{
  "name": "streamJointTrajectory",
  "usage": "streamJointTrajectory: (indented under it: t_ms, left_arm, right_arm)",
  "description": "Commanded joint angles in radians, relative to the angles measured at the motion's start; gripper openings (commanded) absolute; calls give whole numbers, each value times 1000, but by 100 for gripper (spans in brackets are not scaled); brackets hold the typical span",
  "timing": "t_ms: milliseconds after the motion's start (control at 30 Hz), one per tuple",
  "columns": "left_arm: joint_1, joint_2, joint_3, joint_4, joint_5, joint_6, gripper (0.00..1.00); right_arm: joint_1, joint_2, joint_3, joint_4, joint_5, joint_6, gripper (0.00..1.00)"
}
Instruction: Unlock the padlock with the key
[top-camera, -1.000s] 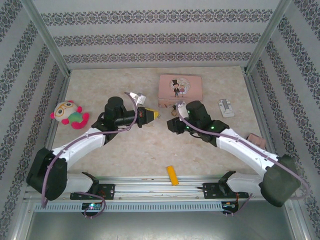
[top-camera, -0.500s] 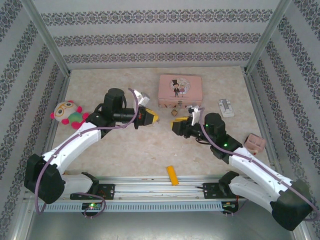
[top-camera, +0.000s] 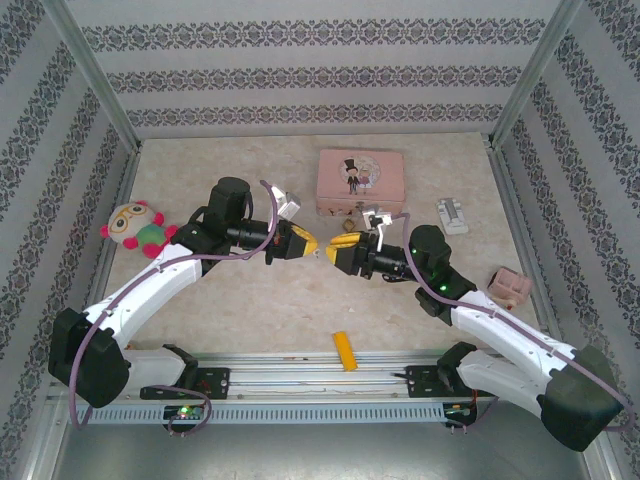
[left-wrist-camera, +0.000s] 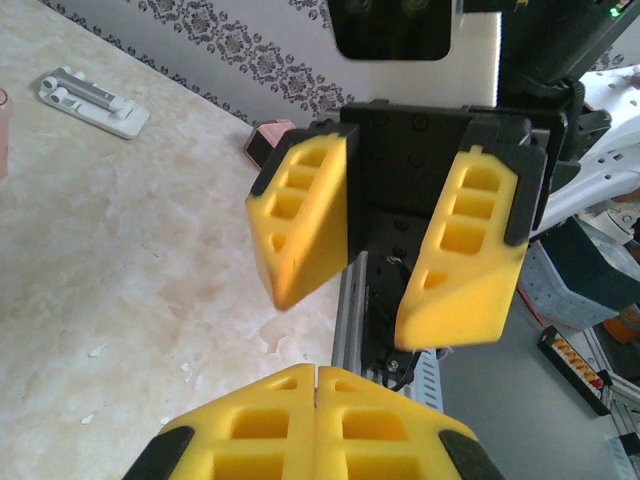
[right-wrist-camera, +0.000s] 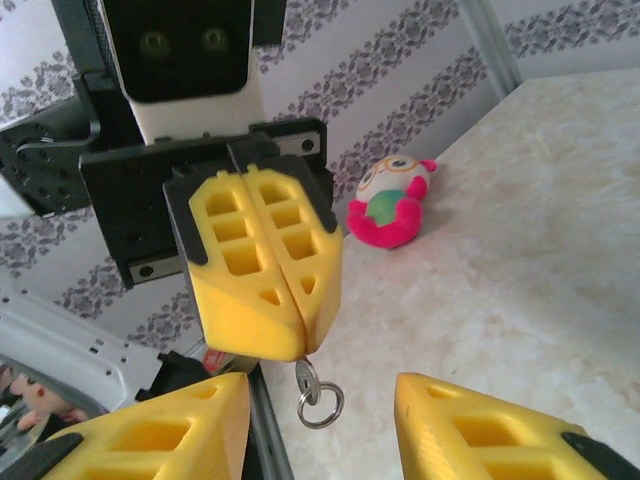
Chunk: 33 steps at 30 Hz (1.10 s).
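Note:
My left gripper (top-camera: 312, 245) hangs above the middle of the table, shut on the key (right-wrist-camera: 310, 383). The key's silver head and small ring (right-wrist-camera: 324, 407) hang out below the closed yellow fingertips (right-wrist-camera: 285, 320). Facing it tip to tip is my right gripper (top-camera: 337, 252), open, its two yellow fingers (left-wrist-camera: 300, 220) spread on either side of the key without touching it. A tiny brownish thing that looks like the padlock (top-camera: 348, 226) lies on the table in front of the pink tin (top-camera: 361, 180), just behind the right gripper.
A plush toy (top-camera: 138, 228) lies at the left. A white clip-like piece (top-camera: 452, 215) sits at the right, with a small pink object (top-camera: 510, 286) nearer the right wall. A yellow bar (top-camera: 345, 351) lies by the front rail.
My right gripper has swung left and turned to face the left gripper, and its jaws have opened wider. The left gripper, still shut, shifted slightly toward the front.

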Motion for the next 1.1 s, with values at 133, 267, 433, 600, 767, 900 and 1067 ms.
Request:
streamJointTrajectory:
  t_ms: [133,267,433,600,767,900,1067]
  left_arm:
    - [-10,-24,22,22,54,11,0]
    - [-10,-23,22,27,55,7,0]
    - [-11,-23,20,29,56,3,0]
    - [-10,-27,15,45,54,-10,0]
    - [-11,-23,12,69,48,-30,0]
    - [-10,-20,11,73,48,-36,0]
    - [-10,-18,12,82,47,-47,0]
  right_arm:
    - [35,74,53,68,-93,-5,36]
    - [38,93,59,84,-97,-6,32]
    - [40,105,66,91,-104,-6,31]
    - [41,117,70,97,-123,-3,26]
    - [43,124,72,98,-129,-5,25]
    - [44,124,70,98,-129,-6,23]
    - [44,128,69,97,-126,-9,15]
